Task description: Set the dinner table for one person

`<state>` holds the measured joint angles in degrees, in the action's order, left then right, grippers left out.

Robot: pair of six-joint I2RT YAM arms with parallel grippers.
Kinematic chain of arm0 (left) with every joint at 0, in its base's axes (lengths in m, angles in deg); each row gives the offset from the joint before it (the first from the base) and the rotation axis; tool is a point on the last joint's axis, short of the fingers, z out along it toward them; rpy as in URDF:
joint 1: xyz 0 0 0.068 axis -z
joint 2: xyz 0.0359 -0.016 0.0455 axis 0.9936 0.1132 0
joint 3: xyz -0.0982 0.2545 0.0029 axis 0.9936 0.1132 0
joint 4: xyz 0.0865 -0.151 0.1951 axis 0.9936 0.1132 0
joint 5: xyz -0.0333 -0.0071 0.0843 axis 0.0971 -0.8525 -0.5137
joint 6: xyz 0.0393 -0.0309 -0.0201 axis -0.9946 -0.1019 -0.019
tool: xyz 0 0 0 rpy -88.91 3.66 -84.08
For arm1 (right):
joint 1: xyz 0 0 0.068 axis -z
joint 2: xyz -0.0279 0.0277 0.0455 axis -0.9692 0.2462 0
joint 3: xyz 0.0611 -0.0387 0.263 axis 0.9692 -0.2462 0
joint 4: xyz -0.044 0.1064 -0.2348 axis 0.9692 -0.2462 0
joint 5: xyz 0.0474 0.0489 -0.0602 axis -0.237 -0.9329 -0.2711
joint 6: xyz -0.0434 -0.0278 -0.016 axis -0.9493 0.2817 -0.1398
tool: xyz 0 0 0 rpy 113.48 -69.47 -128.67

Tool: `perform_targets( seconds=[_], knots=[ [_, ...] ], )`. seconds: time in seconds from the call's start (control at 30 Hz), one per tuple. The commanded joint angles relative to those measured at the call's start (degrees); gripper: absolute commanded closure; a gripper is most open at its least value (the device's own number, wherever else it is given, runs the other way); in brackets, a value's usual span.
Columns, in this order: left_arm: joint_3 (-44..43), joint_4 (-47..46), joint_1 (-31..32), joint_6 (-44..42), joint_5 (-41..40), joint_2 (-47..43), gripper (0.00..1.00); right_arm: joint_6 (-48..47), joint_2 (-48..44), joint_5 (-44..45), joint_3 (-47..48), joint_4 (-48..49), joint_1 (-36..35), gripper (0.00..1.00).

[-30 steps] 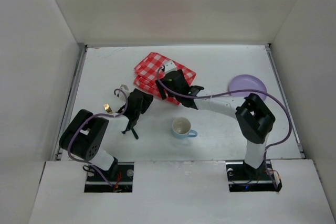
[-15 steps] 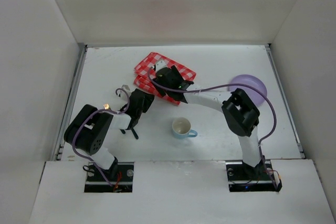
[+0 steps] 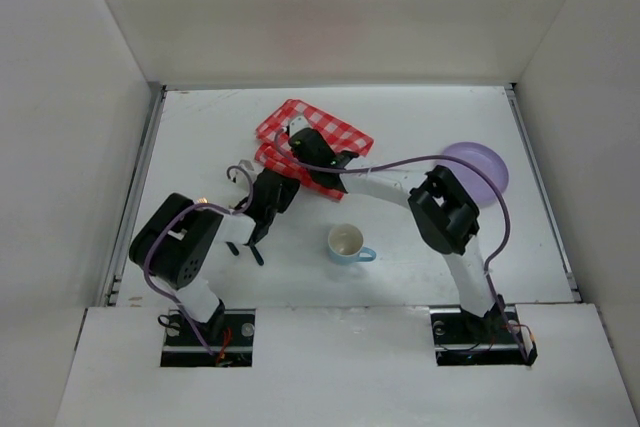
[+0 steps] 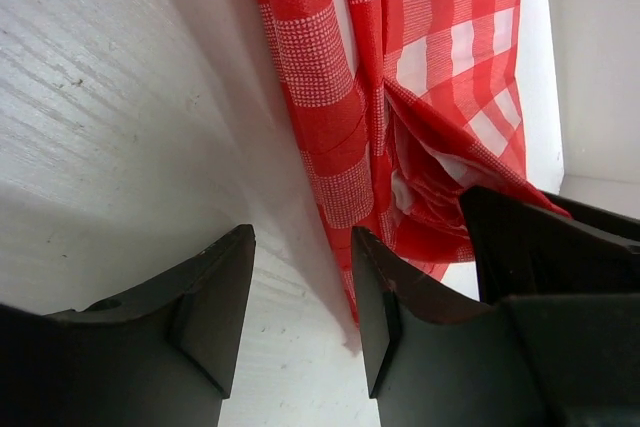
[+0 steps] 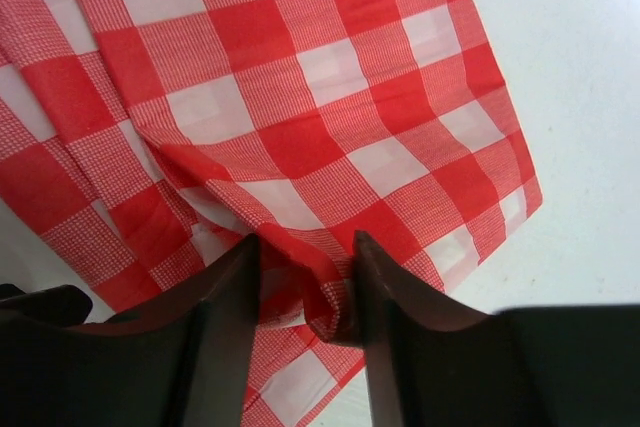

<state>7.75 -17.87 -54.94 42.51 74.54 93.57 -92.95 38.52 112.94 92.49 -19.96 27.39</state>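
I judge the setting barely begun: my right claw [image 5: 307,247] is closing on a fold of the bunched checked cloth [image 5: 300,97] on the counter [image 5: 560,67] beneath it, my left claw [image 4: 300,247] gapes empty just beside the cloth's edge, and mug [image 3: 346,242] and plate [image 3: 478,169] sit apart, unplaced.

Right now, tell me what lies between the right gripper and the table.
The checked cloth: in the right wrist view, the right gripper straddles a bunched fold of it, which covers the table.
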Motion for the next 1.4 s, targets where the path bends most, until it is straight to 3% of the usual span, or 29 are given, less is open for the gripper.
perform_targets(
  seconds=[0.0,0.17,0.3,0.63,0.93,1.17,1.37],
  knots=[
    [-1.3,-2.2,0.4,0.4,-1.4,1.0,0.59,-0.3,0.6,2.0,2.4,-0.4,0.1,0.59],
    [-1.7,-2.5,0.4,1.3,-1.5,2.3,0.60,3.3,-1.4,0.4,2.4,-0.4,0.9,0.81],
    [-3.0,-3.5,0.7,2.1,-1.0,5.3,0.63,12.1,-6.8,-3.8,-0.5,2.6,3.5,0.87],
    [-4.7,-5.2,-1.4,2.6,-1.7,8.2,0.90,39.1,-20.5,-16.4,-14.2,14.8,16.8,0.91],
    [-7.1,-0.8,-10.6,-1.1,-0.5,4.2,0.94,61.8,-24.8,-23.2,-27.4,23.5,30.6,0.90],
    [-16.4,7.5,-16.8,-7.4,0.4,3.6,0.95,63.6,-26.8,-22.4,-37.6,27.0,34.3,0.89],
    [-18.6,12.9,-15.0,-10.3,4.5,1.3,0.89,62.2,-27.8,-21.2,-37.1,25.8,39.2,0.88]
  ],
)
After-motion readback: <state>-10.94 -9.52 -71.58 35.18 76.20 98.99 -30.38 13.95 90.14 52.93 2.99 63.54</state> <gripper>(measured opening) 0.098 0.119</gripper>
